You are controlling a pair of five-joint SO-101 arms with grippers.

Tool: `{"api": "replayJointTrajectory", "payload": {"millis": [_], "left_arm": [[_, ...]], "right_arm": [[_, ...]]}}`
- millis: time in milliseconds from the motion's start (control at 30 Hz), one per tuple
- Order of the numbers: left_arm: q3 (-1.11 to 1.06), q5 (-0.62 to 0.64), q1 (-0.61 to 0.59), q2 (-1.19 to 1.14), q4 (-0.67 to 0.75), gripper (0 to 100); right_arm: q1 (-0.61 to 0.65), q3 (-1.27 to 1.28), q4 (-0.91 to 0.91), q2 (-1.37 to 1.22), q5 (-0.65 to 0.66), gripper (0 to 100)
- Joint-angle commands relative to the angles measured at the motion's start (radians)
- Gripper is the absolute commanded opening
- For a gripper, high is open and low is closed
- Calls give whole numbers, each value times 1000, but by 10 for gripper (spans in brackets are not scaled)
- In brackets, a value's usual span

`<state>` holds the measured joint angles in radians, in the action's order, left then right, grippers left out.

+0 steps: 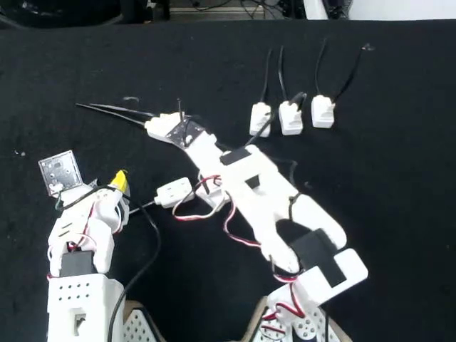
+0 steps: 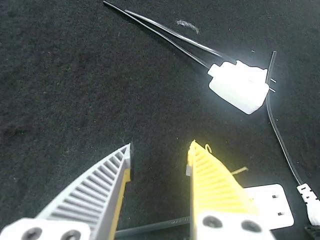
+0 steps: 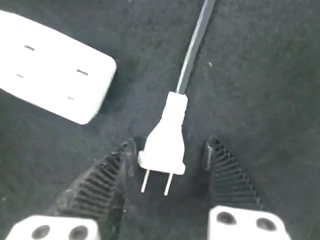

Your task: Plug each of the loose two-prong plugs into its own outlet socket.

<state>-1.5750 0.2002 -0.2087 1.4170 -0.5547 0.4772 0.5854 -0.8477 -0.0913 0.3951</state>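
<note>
High view: one black desk (image 1: 399, 214), two arms. Left claw (image 1: 117, 185) sits low on the left side, yellow finger foremost. Right claw (image 1: 178, 131) is out at mid-desk, at one plug; farther up and left is a white lump (image 1: 158, 126) with two thin black cords (image 1: 107, 109) running off it. One socket block (image 1: 174, 191) lies between the arms, near the left claw. Three corded white blocks (image 1: 291, 117) lie in a row toward the far right, well apart from both claws. One grey square plate is fixed to the left arm's wrist.

Left wrist view: left claw (image 2: 160, 145) is open, nothing between its two fingers, one grey, one yellow. Socket block (image 2: 272, 200) is just beside the yellow finger. White lump (image 2: 239, 86) and its two cords are farther off.

Right wrist view: right claw (image 3: 171, 142) is open, one finger each side of one plug (image 3: 162, 145), not clamped. Its two prongs point at the camera and its cord runs away. One slotted block (image 3: 50, 82), four slots showing, lies near the plug, not touching.
</note>
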Motion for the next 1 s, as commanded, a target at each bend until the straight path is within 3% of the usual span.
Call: {"api": "replayJointTrajectory", "payload": {"millis": [0, 67, 167, 333, 600, 767, 967], "left_arm": [[27, 5, -7, 12, 14, 188], [27, 5, -7, 12, 14, 188], [27, 5, -7, 12, 12, 188], [27, 5, -7, 12, 12, 188], [27, 5, -7, 12, 12, 188], [27, 5, -8, 12, 12, 188], [27, 5, -8, 12, 12, 188]], "right_arm": [[2, -58, 12, 8, 5, 211], [0, -58, 12, 7, 5, 167], [-5, -56, 12, 2, 6, 11], [-34, -53, -66, 62, 6, 11], [-80, 42, -267, 424, -5, 11], [-153, 183, -279, 527, -3, 13], [-157, 317, -288, 533, 66, 166]]}}
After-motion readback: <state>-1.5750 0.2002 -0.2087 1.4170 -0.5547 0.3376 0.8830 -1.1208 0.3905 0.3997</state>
